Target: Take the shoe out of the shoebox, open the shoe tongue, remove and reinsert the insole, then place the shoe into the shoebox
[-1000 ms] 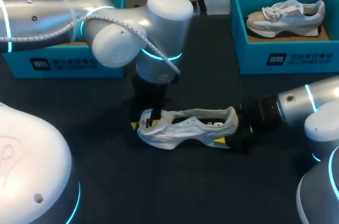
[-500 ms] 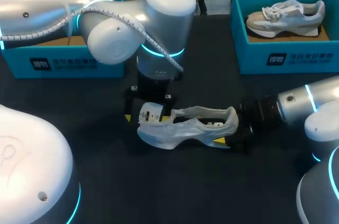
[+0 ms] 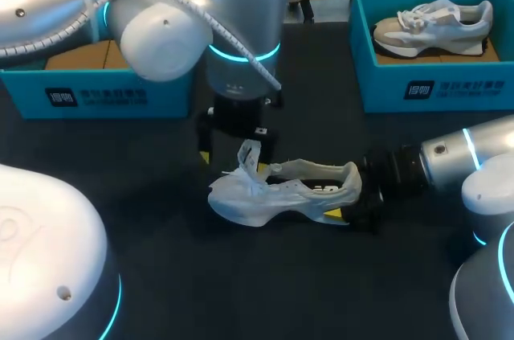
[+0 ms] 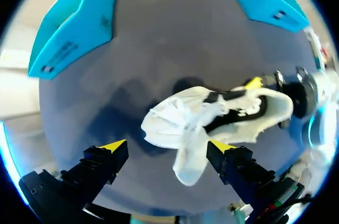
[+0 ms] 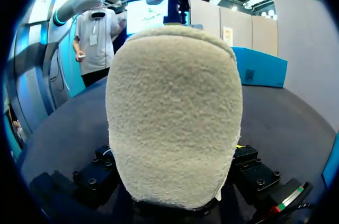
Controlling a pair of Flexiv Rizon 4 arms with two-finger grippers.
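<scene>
A white shoe (image 3: pixel 281 191) stands upright on the dark table, toe toward my left arm. Its tongue (image 3: pixel 250 156) stands pulled up and out. My left gripper (image 3: pixel 234 145) hovers open just above and behind the toe. In the left wrist view the shoe (image 4: pixel 233 113) lies under my left gripper (image 4: pixel 168 147), and the loose tongue (image 4: pixel 192 156) rises between the spread yellow fingertips (image 4: pixel 114 145), touching neither. My right gripper (image 3: pixel 353 202) is shut on the shoe's heel. That fuzzy heel (image 5: pixel 175 107) fills the right wrist view, with a black finger (image 5: pixel 92 176) on each side.
A teal shoebox (image 3: pixel 365 51) at the back right holds a second grey-white shoe (image 3: pixel 434 22). Another teal shoebox (image 3: pixel 96 95) stands at the back left, partly behind my left arm. Bare dark table lies in front of the shoe.
My left gripper opened, let go of the tongue and rose back from the toe. The tongue now stands up. The right arm and the heel stayed put.
</scene>
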